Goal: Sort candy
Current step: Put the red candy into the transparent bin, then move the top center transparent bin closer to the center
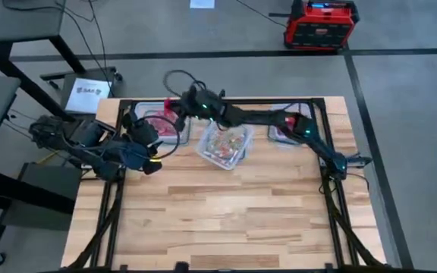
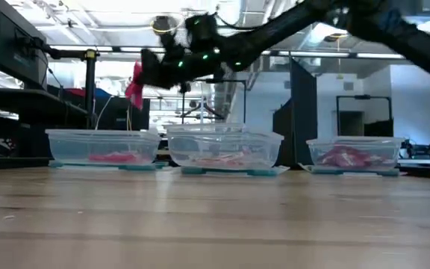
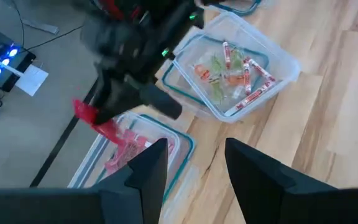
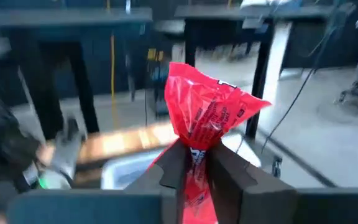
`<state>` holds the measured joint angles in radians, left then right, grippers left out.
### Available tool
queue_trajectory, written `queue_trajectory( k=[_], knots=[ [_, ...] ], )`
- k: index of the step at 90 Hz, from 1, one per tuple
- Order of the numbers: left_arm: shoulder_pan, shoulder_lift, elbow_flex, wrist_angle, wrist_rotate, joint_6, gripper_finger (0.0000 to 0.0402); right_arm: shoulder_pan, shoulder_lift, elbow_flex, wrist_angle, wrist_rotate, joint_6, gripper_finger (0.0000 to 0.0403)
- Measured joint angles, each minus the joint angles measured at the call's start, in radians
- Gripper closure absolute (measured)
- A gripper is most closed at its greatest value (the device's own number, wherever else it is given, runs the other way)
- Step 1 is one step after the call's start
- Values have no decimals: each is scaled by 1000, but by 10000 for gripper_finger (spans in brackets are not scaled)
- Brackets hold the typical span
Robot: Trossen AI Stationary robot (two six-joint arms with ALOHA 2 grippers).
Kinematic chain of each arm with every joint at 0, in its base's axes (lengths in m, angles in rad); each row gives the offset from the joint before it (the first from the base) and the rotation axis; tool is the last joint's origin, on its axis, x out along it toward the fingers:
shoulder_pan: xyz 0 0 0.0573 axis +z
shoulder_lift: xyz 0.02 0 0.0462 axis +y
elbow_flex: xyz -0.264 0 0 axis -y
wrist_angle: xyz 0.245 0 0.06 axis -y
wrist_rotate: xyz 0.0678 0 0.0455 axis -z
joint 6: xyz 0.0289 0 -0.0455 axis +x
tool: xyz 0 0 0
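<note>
Overhead, right pincer (image 4: 191,163) clamps a red candy packet (image 4: 209,118) above the left container (image 3: 143,149)

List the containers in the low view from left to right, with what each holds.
Left container with red packets → middle container with mixed candy → right container with pink-red packets.

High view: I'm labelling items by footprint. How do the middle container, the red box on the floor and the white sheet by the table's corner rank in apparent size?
1. Red box, largest.
2. Middle container, slightly smaller; it sits nearer the camera, so this is unsure.
3. White sheet, smallest.
</note>
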<state>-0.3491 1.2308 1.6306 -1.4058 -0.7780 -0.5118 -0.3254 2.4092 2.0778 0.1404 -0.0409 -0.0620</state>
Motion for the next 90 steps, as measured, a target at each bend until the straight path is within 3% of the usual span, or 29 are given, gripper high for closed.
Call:
queue_trajectory(
  k=[15,28,43,51,58,65,71,77,90],
  knots=[
    [24,0,0,0,0,-31,254,-1,-4,173,-387,11,-101,274],
    [32,0,0,4,1,-50,254,-2,-76,187,-527,7,-188,237],
    [42,0,0,8,-3,-80,254,-19,-172,187,-755,-10,-302,221],
    [55,0,0,9,-5,-94,254,-52,-246,187,-951,-140,-307,221],
    [72,12,1,10,-7,-89,254,-87,-311,167,-1121,-341,-337,225],
    [104,37,1,12,-6,-69,254,-106,-376,90,-1263,-538,-403,231],
    [140,68,1,12,-4,-31,254,-108,-437,-22,-1301,-599,-426,238],
    [183,102,1,21,33,10,254,-105,-511,-155,-1266,-574,-412,248],
    [266,199,1,124,178,172,254,-149,-709,-468,-1062,-411,-321,274]
  ],
)
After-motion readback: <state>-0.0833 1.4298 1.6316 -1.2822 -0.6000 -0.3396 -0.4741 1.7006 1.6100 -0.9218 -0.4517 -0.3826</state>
